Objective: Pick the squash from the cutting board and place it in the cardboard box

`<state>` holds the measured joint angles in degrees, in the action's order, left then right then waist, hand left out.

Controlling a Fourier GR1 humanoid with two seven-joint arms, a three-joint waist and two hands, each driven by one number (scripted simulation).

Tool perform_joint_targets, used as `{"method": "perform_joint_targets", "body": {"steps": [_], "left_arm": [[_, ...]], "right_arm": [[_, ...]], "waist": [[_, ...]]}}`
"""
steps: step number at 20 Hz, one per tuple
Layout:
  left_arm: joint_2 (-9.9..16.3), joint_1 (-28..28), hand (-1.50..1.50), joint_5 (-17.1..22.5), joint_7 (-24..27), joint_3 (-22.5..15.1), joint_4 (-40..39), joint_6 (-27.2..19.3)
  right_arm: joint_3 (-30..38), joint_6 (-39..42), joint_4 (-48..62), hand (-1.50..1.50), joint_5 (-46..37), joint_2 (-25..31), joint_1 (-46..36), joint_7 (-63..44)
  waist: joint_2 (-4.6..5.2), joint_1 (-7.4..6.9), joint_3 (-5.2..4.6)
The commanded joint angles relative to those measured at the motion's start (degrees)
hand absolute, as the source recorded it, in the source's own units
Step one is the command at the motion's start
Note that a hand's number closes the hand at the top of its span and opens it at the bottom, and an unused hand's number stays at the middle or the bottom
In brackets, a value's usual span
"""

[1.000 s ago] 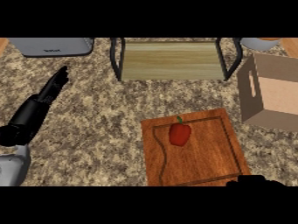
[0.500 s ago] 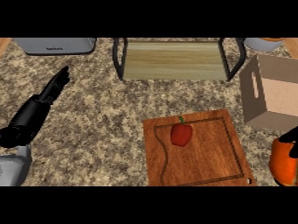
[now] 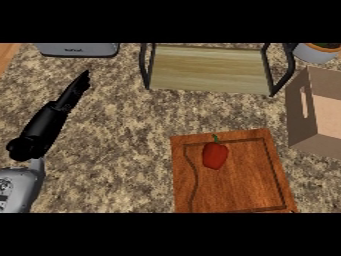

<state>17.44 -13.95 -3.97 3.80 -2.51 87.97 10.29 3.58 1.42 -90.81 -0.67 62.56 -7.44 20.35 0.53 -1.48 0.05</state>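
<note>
**Clerk:** Head view, item one: pepper (image 3: 215, 155), red with a green stem. It lies on the upper half of the cutting board (image 3: 232, 185), stem pointing away, nothing touching it.

**Checker:** Squash's destination?

**Clerk:** Cardboard box (image 3: 328, 117), open, just beside the board's upper right corner, on the speckled bench (image 3: 121, 145).

**Checker:** Hands?

**Clerk:** Left hand (image 3: 73, 92) at the view's left, well apart from the board, fingers (image 3: 83, 80) straight and together, holding nothing. Right hand: not in view.

**Checker:** Step in hand?

**Clerk:** Judged as the carry; the pick is already made. The right hand suits best, as board and box both lie on that side.

**Checker:** Advice?

**Clerk:** Carry the squash over the box wall before opening.

**Checker:** Other stock?

**Clerk:** Wooden stand with dark frame (image 3: 206, 67) beyond the board; keep clear.
</note>
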Motion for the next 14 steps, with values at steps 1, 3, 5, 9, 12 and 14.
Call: {"method": "perform_joint_targets", "body": {"steps": [1, 3, 5, 9, 12, 14], "left_arm": [[-0.2, -0.3, 0.00, -0.5, 0.3, -0.6, -0.2, 0.8], [0.7, -1.1, 0.00, 1.0, -0.5, 0.4, 0.0, 2.1], [-0.7, -1.9, 0.00, 0.3, 0.7, -0.4, -1.4, 1.5], [-2.4, -1.0, 0.00, -1.5, 0.8, -1.9, -0.2, -0.1], [0.6, 0.3, 0.00, 1.0, 0.1, 0.5, 2.0, 2.9], [-1.1, -2.6, 0.00, -1.3, 0.4, -1.0, -1.4, 1.3]], "right_arm": [[-2.7, 5.0, 11.8, 1.50, -5.8, 3.3, -5.1, 4.6], [-5.4, 8.2, 16.5, 1.50, -8.2, 4.9, -4.1, 6.8], [-8.0, 11.4, 21.5, 1.50, -10.1, 4.9, -7.2, 8.3], [-12.2, 13.3, 32.4, 1.50, -17.0, 2.4, -14.4, 15.0], [-14.6, 13.5, 38.7, 1.50, -22.9, 3.6, -15.9, 18.5], [-16.5, 17.2, 43.5, 1.50, -25.3, 2.8, -21.1, 16.7]], "waist": [[0.11, -0.79, -0.01], [0.37, -1.60, 0.04], [0.64, -1.94, 0.03], [0.57, -2.50, 0.08], [0.35, -2.66, 0.09], [0.85, -3.02, 0.07]]}}
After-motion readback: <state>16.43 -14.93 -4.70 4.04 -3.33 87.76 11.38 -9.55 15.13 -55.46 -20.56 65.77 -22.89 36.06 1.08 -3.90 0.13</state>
